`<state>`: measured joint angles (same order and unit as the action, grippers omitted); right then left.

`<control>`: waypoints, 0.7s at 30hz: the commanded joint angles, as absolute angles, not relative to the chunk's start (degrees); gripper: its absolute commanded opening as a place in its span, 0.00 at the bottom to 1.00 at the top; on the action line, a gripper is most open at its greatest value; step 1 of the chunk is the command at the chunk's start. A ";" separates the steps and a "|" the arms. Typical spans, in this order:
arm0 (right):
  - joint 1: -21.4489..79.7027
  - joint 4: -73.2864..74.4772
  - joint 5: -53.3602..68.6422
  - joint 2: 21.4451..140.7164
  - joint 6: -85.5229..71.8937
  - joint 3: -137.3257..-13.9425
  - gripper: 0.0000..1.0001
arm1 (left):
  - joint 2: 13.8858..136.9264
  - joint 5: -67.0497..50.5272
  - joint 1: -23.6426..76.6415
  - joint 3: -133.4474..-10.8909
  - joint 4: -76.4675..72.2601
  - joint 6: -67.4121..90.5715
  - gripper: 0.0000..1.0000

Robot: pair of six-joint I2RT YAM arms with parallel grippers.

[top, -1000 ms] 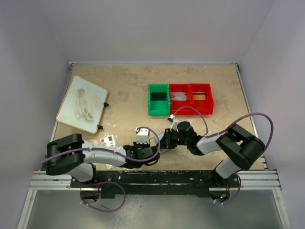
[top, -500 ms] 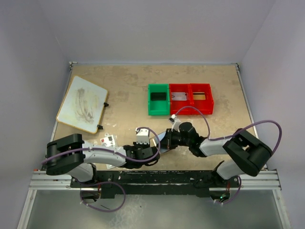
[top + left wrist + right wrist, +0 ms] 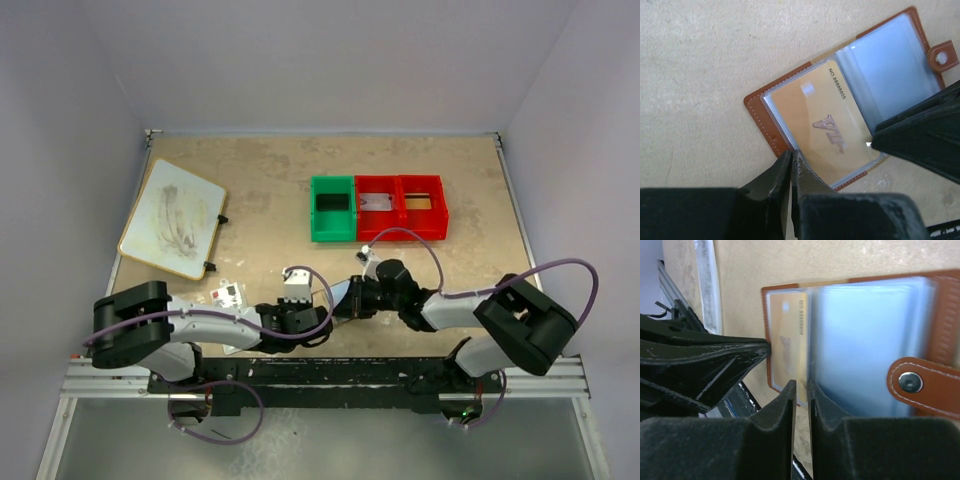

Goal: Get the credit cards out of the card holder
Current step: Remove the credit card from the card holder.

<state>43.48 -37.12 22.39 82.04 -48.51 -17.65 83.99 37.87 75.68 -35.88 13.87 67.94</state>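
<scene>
The brown card holder (image 3: pixel 771 120) lies open on the table, its snap tab (image 3: pixel 925 385) at one end. A golden credit card (image 3: pixel 825 120) sits inside a clear pocket (image 3: pixel 788 335), beside bluish-grey empty pockets (image 3: pixel 865 340). My left gripper (image 3: pixel 791 153) is shut, and its tips rest on the holder's brown border. My right gripper (image 3: pixel 801 384) comes from the opposite side with a narrow gap between its jaws, the tips at the golden card's edge. From above, both grippers (image 3: pixel 325 318) (image 3: pixel 347 304) meet at the holder (image 3: pixel 340 294). A silvery grey card (image 3: pixel 376 202) lies in the middle bin.
A green bin (image 3: pixel 333 190) and two red bins (image 3: pixel 400 187) stand in a row at the back. A white board (image 3: pixel 172 218) lies at the far left. A small packet with a red mark (image 3: pixel 228 294) lies near the left arm.
The right arm's elbow has swung out to the right and toward the near edge while its gripper stays at the card holder. The left arm has hardly moved.
</scene>
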 commanded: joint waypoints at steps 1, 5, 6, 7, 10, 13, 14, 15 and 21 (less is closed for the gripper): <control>43.38 -32.24 18.40 78.85 -48.12 -19.09 0.19 | 80.04 34.69 74.86 -35.15 22.41 65.94 0.05; 43.27 -28.57 16.54 76.91 -46.85 -21.05 0.21 | 74.15 34.30 72.42 -37.06 23.03 63.76 0.13; 43.27 -27.59 16.15 76.71 -46.55 -21.67 0.21 | 73.18 34.30 71.72 -37.44 22.92 63.52 0.14; 43.19 -26.93 15.83 76.53 -46.26 -22.04 0.21 | 72.40 34.09 71.07 -37.56 22.49 63.17 0.14; 43.07 -27.60 16.30 76.56 -46.04 -22.48 0.23 | 71.22 32.69 68.40 -37.88 21.15 61.77 0.15; 43.08 -27.69 18.27 78.04 -44.88 -23.50 0.26 | 72.05 30.91 66.44 -37.46 20.11 61.68 0.12; 43.07 -28.22 18.70 78.51 -44.88 -23.38 0.26 | 72.51 30.15 66.08 -36.95 19.14 61.88 0.10; 43.11 -29.41 19.32 79.02 -45.18 -23.07 0.27 | 72.98 29.09 65.83 -35.98 17.77 62.06 0.08; 43.07 -32.93 21.20 82.81 -45.29 -22.51 0.27 | 73.68 22.60 65.57 -31.92 5.32 62.22 0.00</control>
<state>43.33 -29.69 19.07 81.17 -46.30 -21.63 73.80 27.70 65.73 -34.15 15.53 62.92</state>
